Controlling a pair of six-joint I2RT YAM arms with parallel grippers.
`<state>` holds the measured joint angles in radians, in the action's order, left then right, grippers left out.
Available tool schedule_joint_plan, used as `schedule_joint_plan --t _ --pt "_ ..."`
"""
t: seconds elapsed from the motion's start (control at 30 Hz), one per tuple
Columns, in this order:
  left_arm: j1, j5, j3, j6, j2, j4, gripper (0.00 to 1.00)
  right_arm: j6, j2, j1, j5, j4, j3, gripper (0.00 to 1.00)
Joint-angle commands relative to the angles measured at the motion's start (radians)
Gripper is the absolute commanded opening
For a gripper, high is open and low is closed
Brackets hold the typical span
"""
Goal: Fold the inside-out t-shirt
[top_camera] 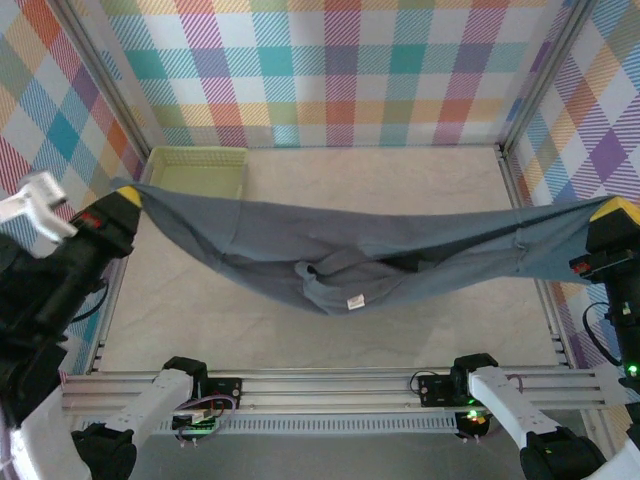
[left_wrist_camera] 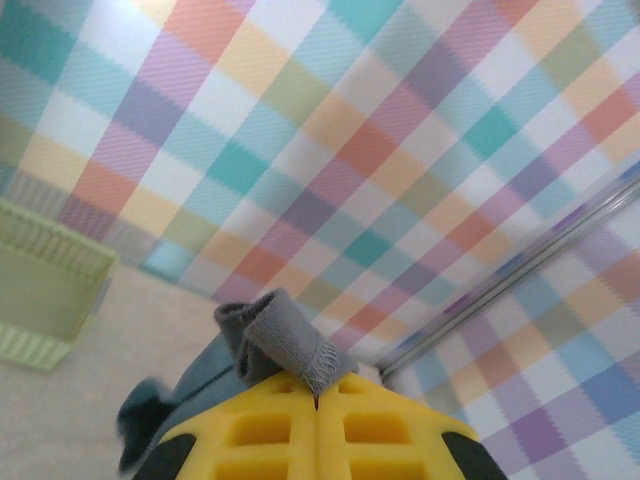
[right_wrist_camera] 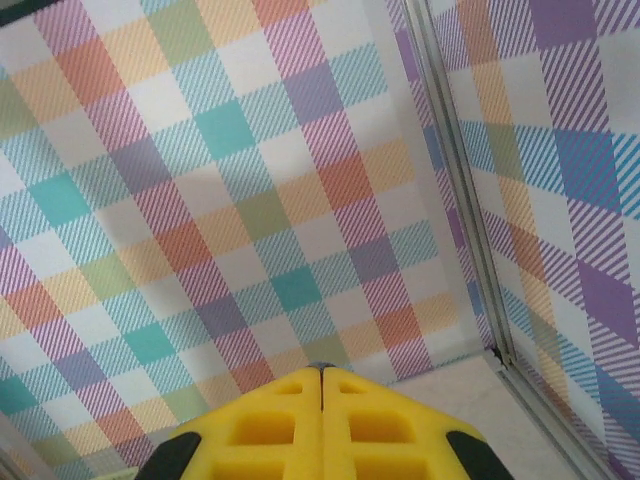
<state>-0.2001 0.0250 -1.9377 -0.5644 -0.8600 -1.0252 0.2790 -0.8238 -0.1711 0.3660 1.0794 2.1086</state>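
Strung sagging above the table [top_camera: 200, 330] between left gripper [top_camera: 128, 195] and right gripper [top_camera: 615, 210], both clamped tight on opposite ends of the inside-out t-shirt [top_camera: 400, 240]; probably light, limp, bunch-prone, so best pinched at hem or shoulder corners, kept taut.

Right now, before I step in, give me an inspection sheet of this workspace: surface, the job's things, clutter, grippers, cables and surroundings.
Surface: pale beige tabletop, faintly mottled.
Job's things: plain slate blue-grey cloth t-shirt, stretched in the air between both grippers, sagging mid-span, small white tag showing.
Clutter: pale yellow-green plastic mesh basket at the far left corner, partly behind the shirt.
Grippers: left gripper shut on the shirt's left end; right gripper shut on its right end.
Cables: thin wires by the left arm base; black cable beside the right arm.
Surroundings: multicoloured plaid walls, aluminium frame rails.
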Motion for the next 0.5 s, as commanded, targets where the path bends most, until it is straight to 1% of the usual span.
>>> schedule_joint_plan --t 0.0,0.07,0.17,0.23,0.3,0.37,0.47 --pt "0.007 -0.036 -0.001 -0.007 -0.039 0.022 0.00 -0.023 -0.064 -0.001 0.023 -0.058 0.014 0.00" --pt "0.006 -0.053 0.024 -0.005 -0.080 0.028 0.00 -0.030 -0.107 -0.001 0.047 -0.074 -0.012 0.00" --pt "0.007 -0.109 0.065 0.007 -0.186 0.028 0.00 -0.042 -0.168 0.000 0.103 -0.131 -0.106 0.00" --pt "0.007 -0.150 0.086 0.013 -0.285 0.040 0.00 -0.048 -0.227 0.000 0.160 -0.172 -0.176 0.00" --pt "0.007 -0.195 0.088 0.013 -0.396 0.051 0.00 -0.068 -0.282 0.004 0.202 -0.249 -0.264 0.00" --pt "0.016 -0.227 0.071 0.007 -0.524 0.052 0.00 -0.067 -0.357 0.022 0.199 -0.305 -0.334 0.00" --pt "0.046 -0.224 0.038 -0.029 -0.718 0.065 0.00 -0.003 -0.491 0.092 0.104 -0.349 -0.400 0.00"
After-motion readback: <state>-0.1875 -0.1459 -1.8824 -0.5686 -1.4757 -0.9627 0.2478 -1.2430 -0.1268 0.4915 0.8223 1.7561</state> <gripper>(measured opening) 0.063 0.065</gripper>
